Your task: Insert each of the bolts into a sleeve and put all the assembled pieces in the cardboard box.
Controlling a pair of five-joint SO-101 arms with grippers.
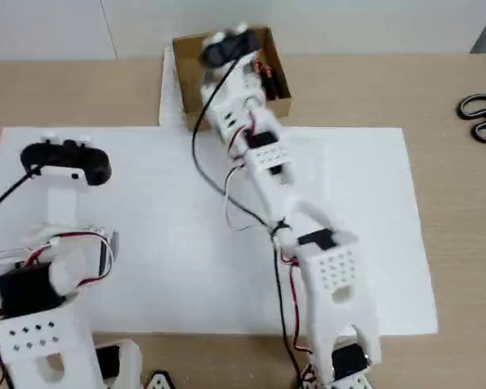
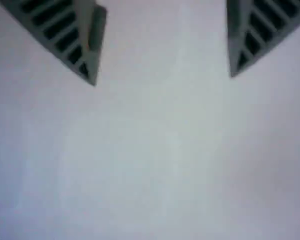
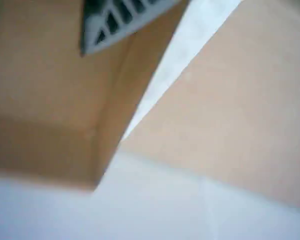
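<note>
Left fingers [image 2: 75,40] spread wide over white sheet [image 2: 155,160]; right arm [image 1: 263,158] over cardboard box [image 1: 182,77], grasp untellable, contents hidden.

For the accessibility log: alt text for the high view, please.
The right gripper hangs over the cardboard box at the far edge, its arm stretched across a white sheet. The left gripper is above the sheet's left side; scissors lie far right.
</note>
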